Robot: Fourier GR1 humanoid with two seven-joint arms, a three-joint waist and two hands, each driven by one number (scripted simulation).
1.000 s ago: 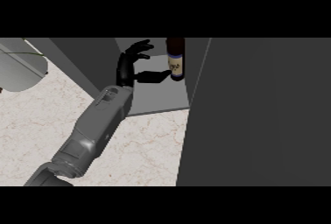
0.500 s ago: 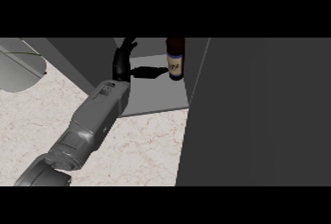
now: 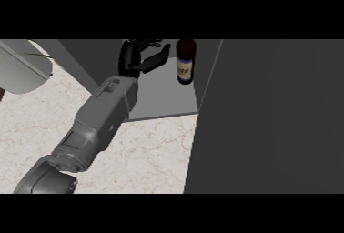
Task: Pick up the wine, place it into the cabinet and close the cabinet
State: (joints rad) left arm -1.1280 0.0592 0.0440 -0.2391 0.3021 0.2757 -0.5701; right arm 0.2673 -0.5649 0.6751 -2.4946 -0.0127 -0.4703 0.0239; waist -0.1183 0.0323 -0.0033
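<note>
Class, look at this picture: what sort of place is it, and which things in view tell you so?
Most likely a kitchen. A pale marbled counter runs under an open grey cabinet, and a dark wine bottle stands on the cabinet's shelf, beside the robot's left hand. A tall dark cabinet door fills the right side.

One grey forearm (image 3: 101,118) shows, a long boxy casing with rounded edges, slightly lighter along its upper face and darker down its side. Near the wrist end the casing carries a small recessed slot, and at the lower end it widens into a large rounded joint housing (image 3: 47,179) of the same grey with a smooth domed surface. The left hand (image 3: 134,58) is black throughout, with slender segmented fingers and a flatter, broader thumb, and joins the grey casing at a narrow dark wrist.
</note>
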